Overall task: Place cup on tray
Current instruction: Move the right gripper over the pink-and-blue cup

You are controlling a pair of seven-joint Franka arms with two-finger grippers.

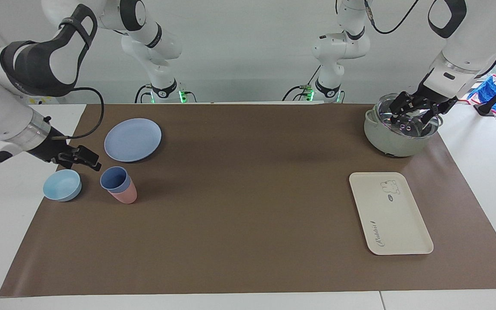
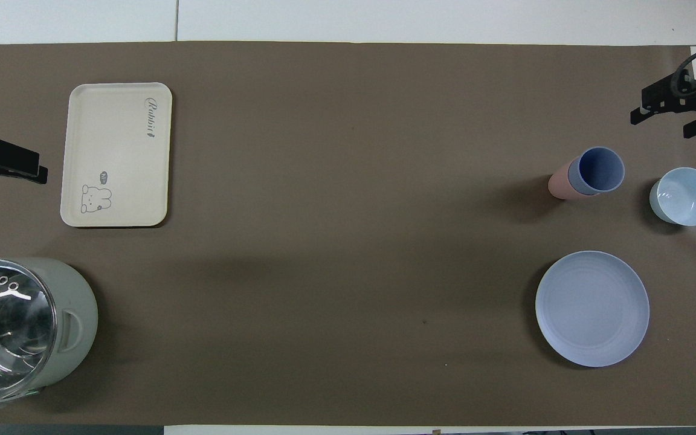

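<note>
Bright, even overhead light; soft shadows, sharp pics, no blur.

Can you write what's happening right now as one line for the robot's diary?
step: reach for cup | right hand: open, empty, beside blue cup | cup: nested in pink cup | left hand: waiting near tray | tray: no cup yet

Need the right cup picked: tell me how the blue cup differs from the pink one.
The blue cup is periwinkle and sits nested on top, its open mouth showing; the pink cup is salmon, underneath, only its lower wall visible. Both are handleless tapered tumblers, upright together, beside the light blue bowl.
</note>
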